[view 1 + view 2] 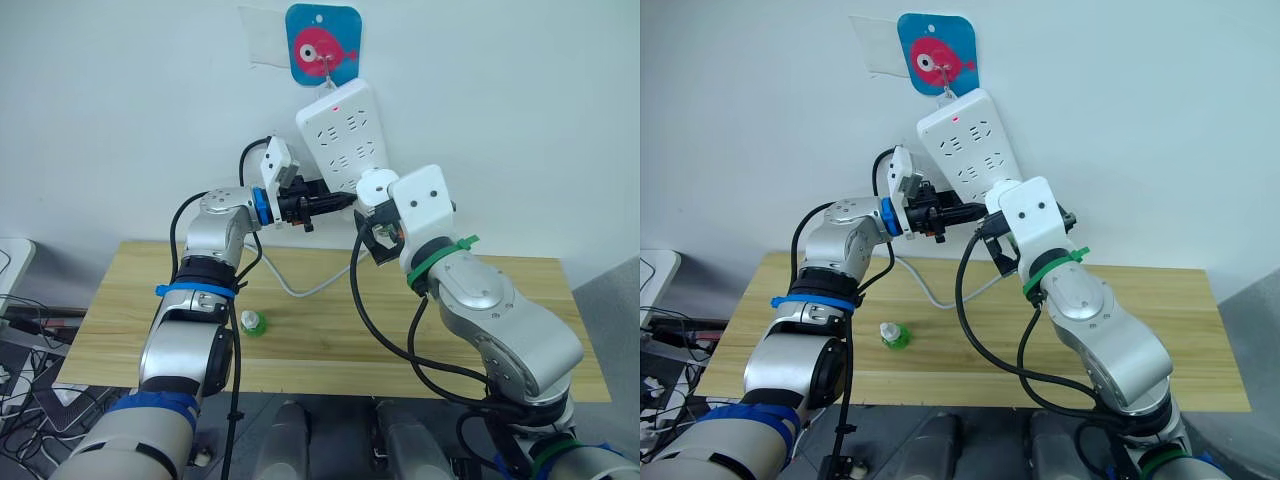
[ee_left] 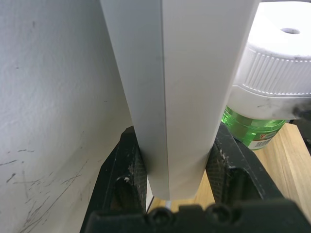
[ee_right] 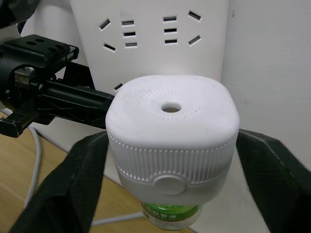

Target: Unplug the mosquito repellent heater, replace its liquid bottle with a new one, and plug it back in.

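The mosquito repellent heater point(image 3: 172, 126), a white domed unit, sits between the fingers of my right gripper point(image 3: 171, 141), which is closing on its sides. It is against the lower part of the white power strip point(image 1: 345, 135) on the wall; I cannot tell whether it is plugged in. Its liquid bottle point(image 2: 250, 128), green, hangs under the heater with its neck hidden. My left gripper point(image 1: 335, 203) is shut on the strip's lower edge, one finger point(image 2: 121, 165) on each side. The new one point(image 1: 252, 322), with its white cap, stands on the wooden table point(image 1: 500, 320) below my left arm.
The strip hangs tilted from a blue fish hook point(image 1: 322, 45). Its white cable point(image 1: 300, 285) droops onto the table behind the capped bottle. Loose cables point(image 1: 30, 320) lie beyond the table's left end.
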